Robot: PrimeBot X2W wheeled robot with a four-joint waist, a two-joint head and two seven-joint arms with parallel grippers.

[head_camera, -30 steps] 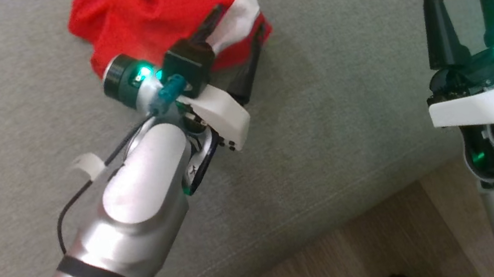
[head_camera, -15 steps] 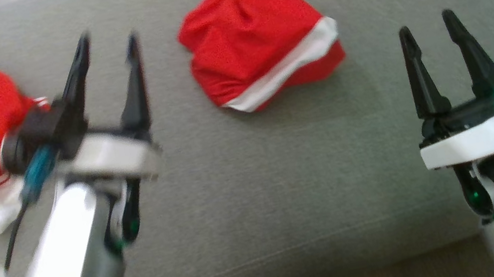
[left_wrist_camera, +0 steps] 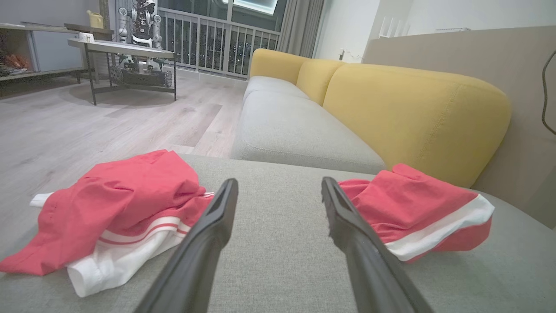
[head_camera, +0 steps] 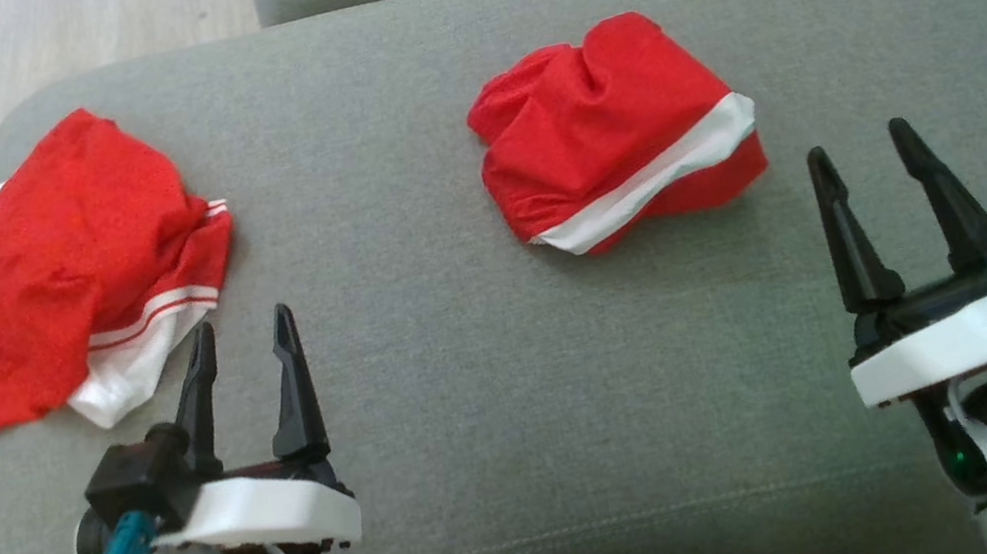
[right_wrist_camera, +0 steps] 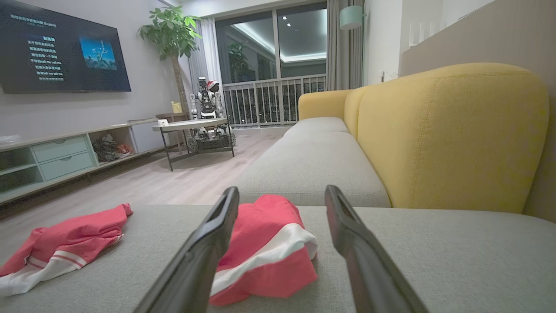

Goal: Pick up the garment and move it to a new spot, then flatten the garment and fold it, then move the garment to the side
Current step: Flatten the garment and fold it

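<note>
The right gripper (right_wrist_camera: 281, 193) stands up from six o'clock, its two dark fingers (right_wrist_camera: 208, 243) spread wide with nothing between them. Just beyond, at about seven o'clock, the folded red garment (right_wrist_camera: 269, 243) lies on the grey cushion (right_wrist_camera: 434, 261), a white band running across it, its near edge partly hidden by one finger. Out at eight o'clock, a second red and white garment (right_wrist_camera: 65, 248) lies crumpled near the cushion's edge, well apart from the first. At three o'clock bulges a yellow backrest (right_wrist_camera: 447, 134). At ten o'clock a television (right_wrist_camera: 61, 52) glows on the wall. At eleven there is a potted plant (right_wrist_camera: 171, 34), and below it a low table (right_wrist_camera: 191, 126) with a wheeled robot (right_wrist_camera: 207, 104) behind.
</note>
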